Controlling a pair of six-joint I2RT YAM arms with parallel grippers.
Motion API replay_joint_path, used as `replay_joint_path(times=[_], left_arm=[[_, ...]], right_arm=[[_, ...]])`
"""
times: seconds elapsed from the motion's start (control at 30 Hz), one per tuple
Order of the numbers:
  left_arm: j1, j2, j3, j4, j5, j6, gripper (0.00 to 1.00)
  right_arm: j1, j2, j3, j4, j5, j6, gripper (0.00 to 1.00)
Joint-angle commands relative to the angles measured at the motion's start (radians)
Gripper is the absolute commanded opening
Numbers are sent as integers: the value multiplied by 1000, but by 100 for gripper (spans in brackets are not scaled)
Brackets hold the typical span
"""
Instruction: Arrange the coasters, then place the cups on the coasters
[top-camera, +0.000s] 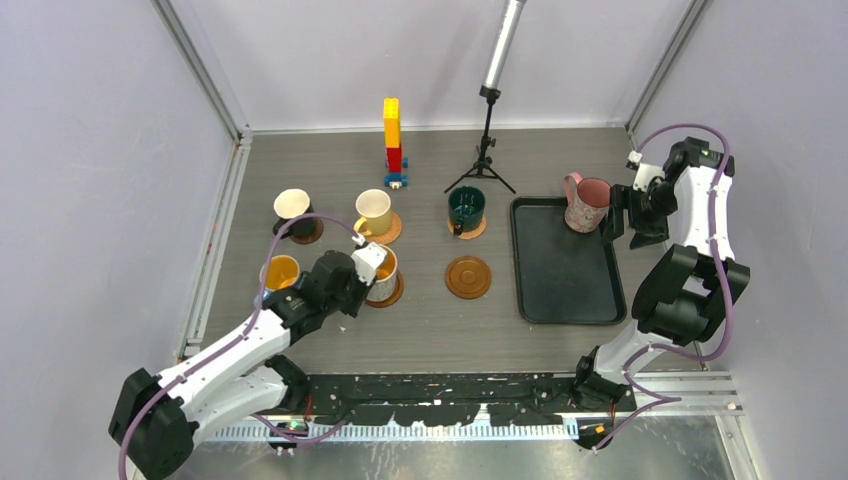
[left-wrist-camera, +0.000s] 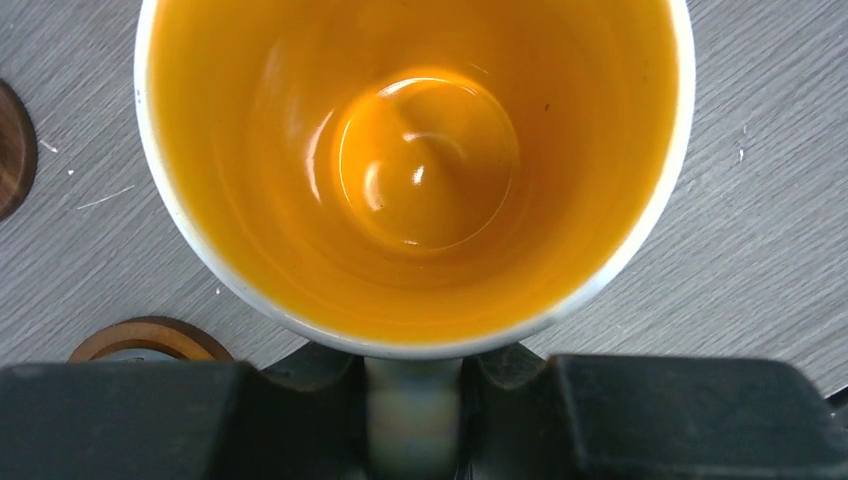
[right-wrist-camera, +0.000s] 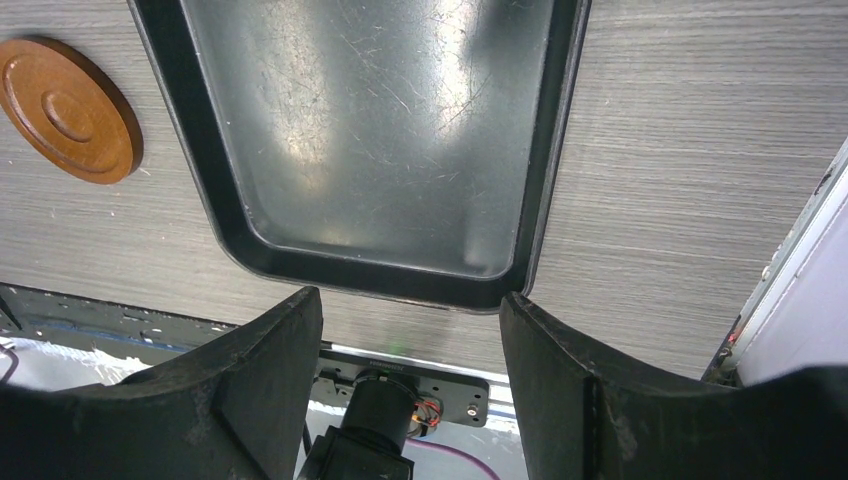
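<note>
top view: a grey wood-grain table (top-camera: 430, 330), walled on three sides.

mugs, six, glazed and handled: black mug (top-camera: 292, 206), cream-yellow mug (top-camera: 373, 209), dark green mug (top-camera: 466, 205), pink mug (top-camera: 588, 203), white-patterned mug (top-camera: 382, 270), second orange-lined mug (top-camera: 280, 272).

coasters, five in sight, flat round wooden discs: a dark coaster (top-camera: 309, 235) under the black mug, an orange-brown coaster (top-camera: 391, 232) under the cream-yellow mug, one more under the green mug, a front coaster (top-camera: 392, 293) under the white-patterned mug, and a bare ringed coaster (top-camera: 468, 277) alone at mid-table. whether a disc lies under the second orange-lined mug cannot be told.

one black rectangular tray (top-camera: 560, 290) with a raised rim and scuffed floor; the pink mug stands in its far right corner.

left claw (left-wrist-camera: 413, 400): pinched narrowly on the white-patterned mug's handle, glossy orange bowl below; whether the mug rests on the front coaster or hangs above it cannot be told.

right claw (right-wrist-camera: 408, 300): fingers spread wide, holding nothing, beside the pink mug at the tray's right edge.

open table lies between the bare coaster and the tray's left rim, and along the near edge.

at the back stand a brick tower (top-camera: 392, 140) and a tripod (top-camera: 484, 165).
</note>
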Motion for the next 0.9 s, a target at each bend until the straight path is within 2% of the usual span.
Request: replay_joint_path(times=[0.0, 0.3, 0.37, 0.47, 0.6, 0.7, 0.87], left_arm=[[0, 18, 35, 192, -30, -21, 0], [0, 66, 42, 194, -27, -19, 1], [0, 73, 50, 185, -12, -12, 10], [0, 76, 64, 168, -3, 1, 31], [0, 80, 93, 117, 15, 16, 46], [0, 78, 123, 34, 39, 19, 52], [0, 33, 142, -75, 82, 14, 56]], right_arm=[[4, -34, 31, 12, 11, 15, 70], [6, -15, 46, 12, 12, 21, 70], [7, -13, 50, 11, 12, 21, 70], [6, -11, 55, 10, 14, 19, 70], [7, -12, 57, 7, 21, 4, 70], [7, -17, 61, 4, 32, -9, 70], [6, -24, 63, -6, 28, -18, 70]])
